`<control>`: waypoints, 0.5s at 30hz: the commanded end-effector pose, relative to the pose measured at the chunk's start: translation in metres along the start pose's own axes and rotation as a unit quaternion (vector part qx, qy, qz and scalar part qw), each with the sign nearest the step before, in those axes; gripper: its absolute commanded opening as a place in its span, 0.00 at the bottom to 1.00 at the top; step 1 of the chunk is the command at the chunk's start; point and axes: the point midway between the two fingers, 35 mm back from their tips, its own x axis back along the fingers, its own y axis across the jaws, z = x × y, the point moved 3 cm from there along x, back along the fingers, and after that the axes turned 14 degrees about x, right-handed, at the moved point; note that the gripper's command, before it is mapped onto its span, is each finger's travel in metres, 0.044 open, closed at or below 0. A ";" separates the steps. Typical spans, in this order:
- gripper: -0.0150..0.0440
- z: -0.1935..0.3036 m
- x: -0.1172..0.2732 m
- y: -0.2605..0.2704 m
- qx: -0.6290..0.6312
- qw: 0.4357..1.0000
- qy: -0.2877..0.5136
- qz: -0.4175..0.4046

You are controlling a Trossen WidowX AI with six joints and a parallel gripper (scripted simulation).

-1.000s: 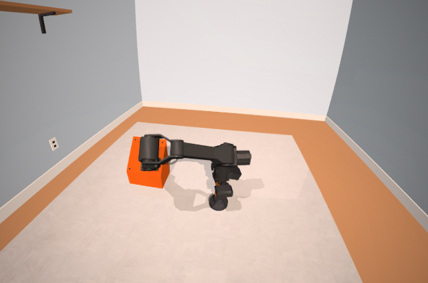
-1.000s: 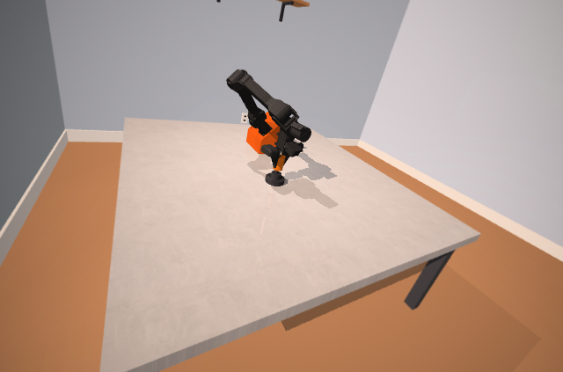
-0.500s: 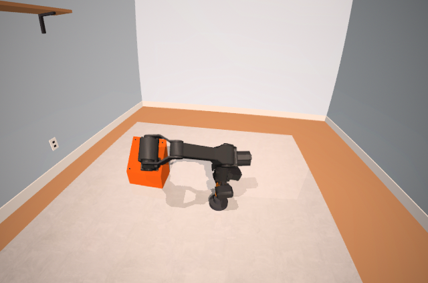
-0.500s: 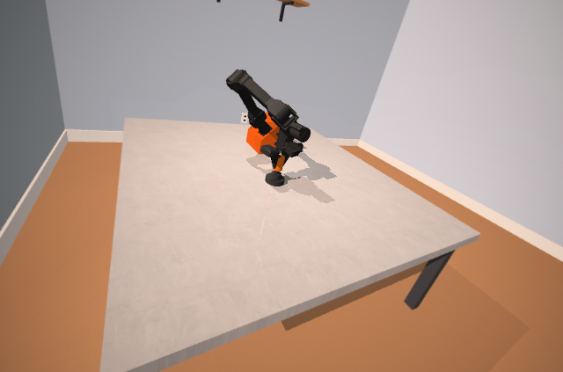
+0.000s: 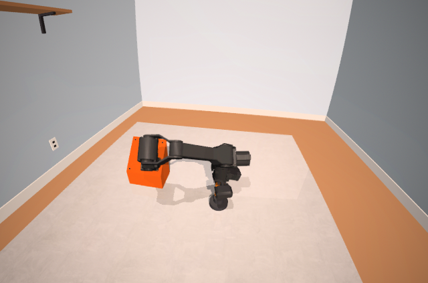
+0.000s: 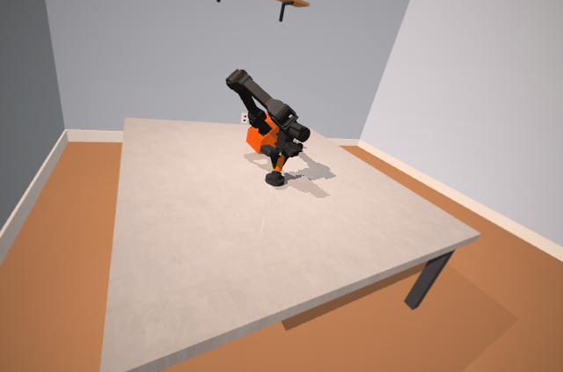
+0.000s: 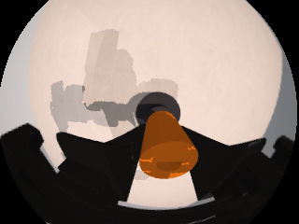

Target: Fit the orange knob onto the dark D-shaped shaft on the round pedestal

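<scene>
Jaws clamped on orange knob, held above round pedestal; apparently lined up roughly, with flat-matching, full seating and release outstanding.

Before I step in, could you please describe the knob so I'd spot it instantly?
On the pale table, find the black arm. The knob is in its gripper, above the dark round pedestal: small, orange and tapered, unlike the big boxy orange base.
</scene>
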 end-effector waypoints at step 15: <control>0.25 0.001 0.002 0.004 0.004 1.000 0.000 0.001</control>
